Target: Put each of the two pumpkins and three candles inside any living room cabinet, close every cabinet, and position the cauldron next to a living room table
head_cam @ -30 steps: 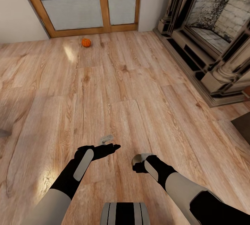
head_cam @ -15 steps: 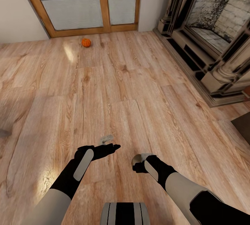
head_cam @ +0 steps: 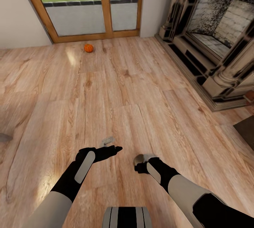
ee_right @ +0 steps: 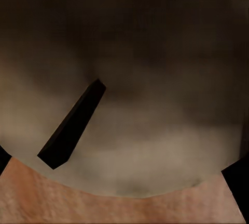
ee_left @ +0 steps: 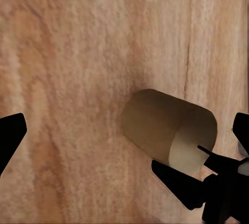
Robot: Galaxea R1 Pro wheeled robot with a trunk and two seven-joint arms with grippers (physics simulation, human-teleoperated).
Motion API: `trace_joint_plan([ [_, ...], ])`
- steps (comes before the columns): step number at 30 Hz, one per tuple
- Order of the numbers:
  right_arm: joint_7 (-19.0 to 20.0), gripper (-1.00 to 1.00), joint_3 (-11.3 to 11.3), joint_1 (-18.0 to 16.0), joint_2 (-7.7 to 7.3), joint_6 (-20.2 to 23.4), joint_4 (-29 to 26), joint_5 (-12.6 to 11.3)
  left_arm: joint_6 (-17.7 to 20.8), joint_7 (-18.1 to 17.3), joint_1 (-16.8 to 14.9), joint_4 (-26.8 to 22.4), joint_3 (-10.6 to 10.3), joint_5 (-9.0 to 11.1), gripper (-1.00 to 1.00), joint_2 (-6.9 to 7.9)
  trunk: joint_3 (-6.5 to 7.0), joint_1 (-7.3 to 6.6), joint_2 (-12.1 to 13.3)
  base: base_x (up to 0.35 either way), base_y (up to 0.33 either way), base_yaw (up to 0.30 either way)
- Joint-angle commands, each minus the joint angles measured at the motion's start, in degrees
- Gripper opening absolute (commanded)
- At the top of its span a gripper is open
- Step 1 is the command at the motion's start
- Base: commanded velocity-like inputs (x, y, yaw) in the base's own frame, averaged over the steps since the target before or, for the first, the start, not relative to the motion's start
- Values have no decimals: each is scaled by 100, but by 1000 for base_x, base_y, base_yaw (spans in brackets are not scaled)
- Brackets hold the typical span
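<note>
Between the right gripper's (head_cam: 141,163) jaws sits a candle (ee_right: 124,104), clamped, its pale top and wick facing the wrist camera. The left gripper (head_cam: 118,148) has jaws apart, empty. A pumpkin (head_cam: 88,48) lies far ahead by the glass door (head_cam: 88,6). Advice: keep the grip steady while travelling.

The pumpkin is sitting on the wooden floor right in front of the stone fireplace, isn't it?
Not quite. The pumpkin is on the wooden floor, but in front of the glass doors, well away from the fireplace, as the head view shows.
</note>
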Motion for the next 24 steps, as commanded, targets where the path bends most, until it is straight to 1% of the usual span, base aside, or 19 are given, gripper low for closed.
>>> trace_joint_plan([
  [1,-48,-100,44,-3,-4,17,-9,-74,19,50,-2,-7,-4,57,100,1,19,-3,0,0,0,0],
  [8,-48,-100,38,-1,-4,9,-9,-74,22,50,-5,-7,-4,57,100,7,174,-21,10,0,0,0],
  [24,-46,-100,45,-1,-4,7,-9,-65,28,40,-1,2,5,57,100,29,667,-62,31,0,0,0],
])
